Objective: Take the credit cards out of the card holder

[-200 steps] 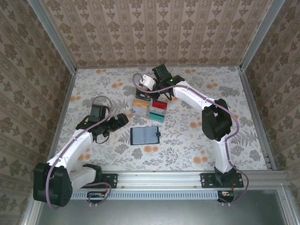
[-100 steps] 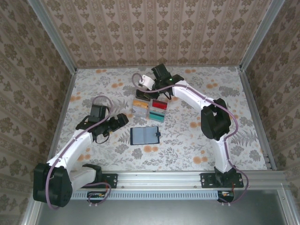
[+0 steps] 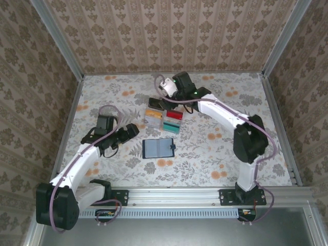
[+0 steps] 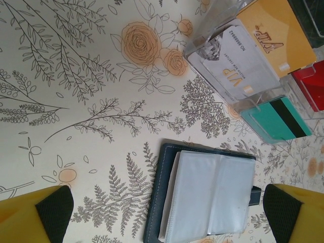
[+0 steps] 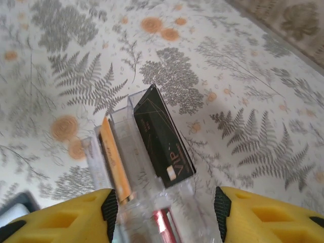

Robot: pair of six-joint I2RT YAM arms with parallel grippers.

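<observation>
Top external view: both my arms reach over a flower-patterned bench (image 3: 220, 148), with an open card holder (image 3: 158, 148) at the centre of the frame.

The card holder lies flat, grey pockets up, just below a clear rack (image 5: 125, 134) that holds the credit cards (image 4: 243, 63). My right hand (image 5: 164, 215) hovers over the rack's upper end, fingers partly apart and gripping nothing. In the right wrist view, a black card (image 5: 161, 139) stands in a slot just above them. My left hand (image 3: 132, 131), left of the card holder, is spread wide and empty.
</observation>
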